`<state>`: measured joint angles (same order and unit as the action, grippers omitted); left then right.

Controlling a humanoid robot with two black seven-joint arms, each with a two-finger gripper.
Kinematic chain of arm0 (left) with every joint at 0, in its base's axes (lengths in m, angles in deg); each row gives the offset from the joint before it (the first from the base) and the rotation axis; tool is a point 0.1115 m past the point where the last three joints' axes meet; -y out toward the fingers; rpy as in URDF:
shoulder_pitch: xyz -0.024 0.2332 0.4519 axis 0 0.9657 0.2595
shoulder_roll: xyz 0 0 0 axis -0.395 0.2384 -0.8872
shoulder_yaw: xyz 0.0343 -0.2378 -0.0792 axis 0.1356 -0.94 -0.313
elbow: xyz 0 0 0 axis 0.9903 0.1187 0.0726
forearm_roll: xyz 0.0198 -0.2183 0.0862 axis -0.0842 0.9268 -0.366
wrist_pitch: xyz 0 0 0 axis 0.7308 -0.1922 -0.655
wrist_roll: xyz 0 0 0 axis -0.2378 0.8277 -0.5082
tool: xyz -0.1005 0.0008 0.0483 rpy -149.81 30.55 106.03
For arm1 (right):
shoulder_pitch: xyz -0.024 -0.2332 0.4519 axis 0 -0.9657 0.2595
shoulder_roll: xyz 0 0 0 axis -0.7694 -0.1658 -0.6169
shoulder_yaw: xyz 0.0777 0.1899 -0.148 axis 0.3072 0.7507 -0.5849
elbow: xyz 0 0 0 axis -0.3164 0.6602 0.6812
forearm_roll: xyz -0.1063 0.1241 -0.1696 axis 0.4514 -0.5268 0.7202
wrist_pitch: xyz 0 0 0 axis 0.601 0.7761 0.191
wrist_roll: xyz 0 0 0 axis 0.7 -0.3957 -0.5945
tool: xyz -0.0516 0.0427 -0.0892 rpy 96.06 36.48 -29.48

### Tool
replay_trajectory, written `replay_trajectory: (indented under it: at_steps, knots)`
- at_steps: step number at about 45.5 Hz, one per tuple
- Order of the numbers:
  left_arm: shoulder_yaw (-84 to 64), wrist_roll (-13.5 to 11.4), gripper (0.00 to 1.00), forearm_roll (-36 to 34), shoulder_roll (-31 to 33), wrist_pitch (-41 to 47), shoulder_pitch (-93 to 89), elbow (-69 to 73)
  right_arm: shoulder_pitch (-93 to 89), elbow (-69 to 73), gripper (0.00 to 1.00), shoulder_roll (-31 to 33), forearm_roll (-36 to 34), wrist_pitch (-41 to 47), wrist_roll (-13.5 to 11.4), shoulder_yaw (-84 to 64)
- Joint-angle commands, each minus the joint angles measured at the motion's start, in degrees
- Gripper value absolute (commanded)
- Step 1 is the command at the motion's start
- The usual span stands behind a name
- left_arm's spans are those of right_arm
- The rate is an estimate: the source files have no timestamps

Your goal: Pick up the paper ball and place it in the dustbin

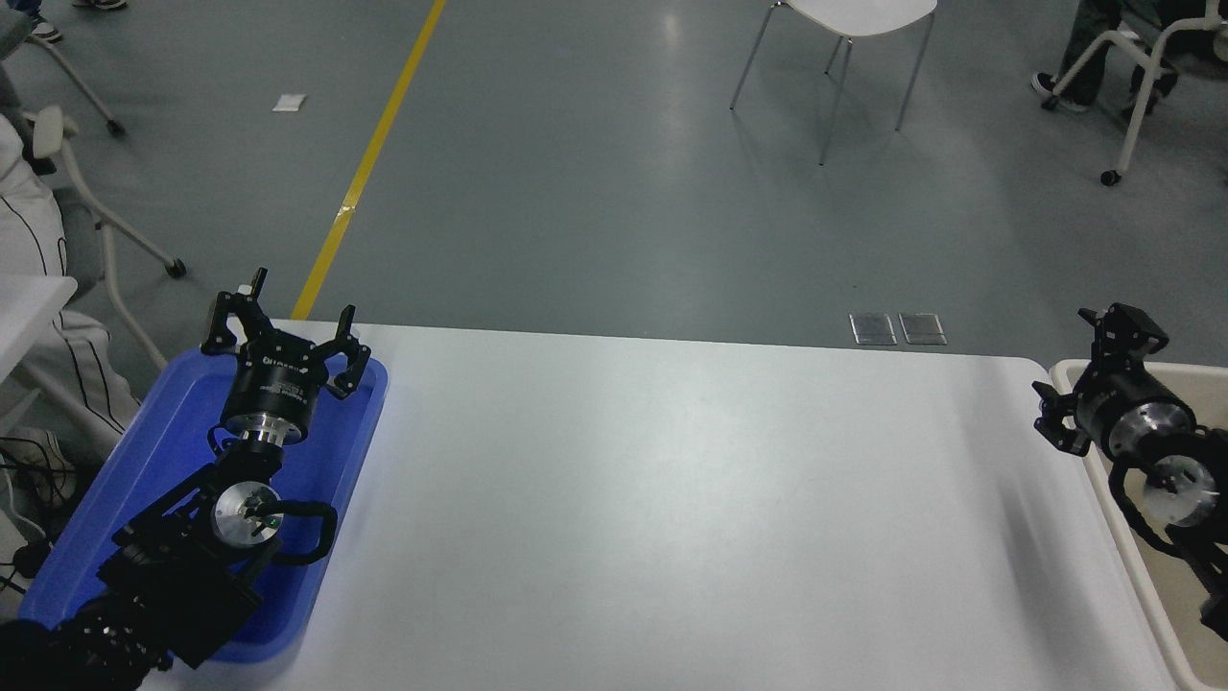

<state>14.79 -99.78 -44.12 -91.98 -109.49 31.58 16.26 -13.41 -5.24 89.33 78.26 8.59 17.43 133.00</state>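
Black fingers of the right hand (1082,379) are seen spread apart, with nothing pinched between them. That hand is raised over the far-left corner region of the dustbin (1122,509), at the right edge of the head view, with its fingertips pointed up and to the left across the bin's thick cream rim. The silver wrist joint and black cabling of the right arm are carried above the bin's beige interior. Only a narrow part of the dustbin is shown, as its remainder is cut off by the picture's right edge and partly covered by the arm.

No paper ball can be made out anywhere in the view; whether it lies inside the bin cannot be told, since most of the bin's floor is hidden or out of frame.

At the lower left, the left hand (285,331) is held over the far end of a shallow blue tray (153,451), its fingers also spread with nothing between them. The tray is set at the left end of the white counter (672,499).

Beyond the counter's far edge, a grey floor with a yellow line (369,163) is visible, and a white chair (844,38) is placed at the top.
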Motion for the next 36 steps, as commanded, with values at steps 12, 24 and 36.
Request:
replay_trajectory:
  at_steps: [12,24,36]
  knots:
    - [0.07,0.01,1.00,0.01,0.01,0.00,0.00,0.00,-2.39,-1.02,1.00,-10.41,-1.10,0.63,24.25,0.66]
    - [-0.01,0.10,1.00,0.01,0.01,0.00,0.00,0.00,-2.39,-1.11,1.00,-10.41,-1.27,0.45,25.05,-2.23]
    - [0.07,0.10,1.00,0.01,0.01,0.00,0.00,0.00,-2.48,-0.67,1.00,-9.88,-1.27,0.45,25.05,-4.52]
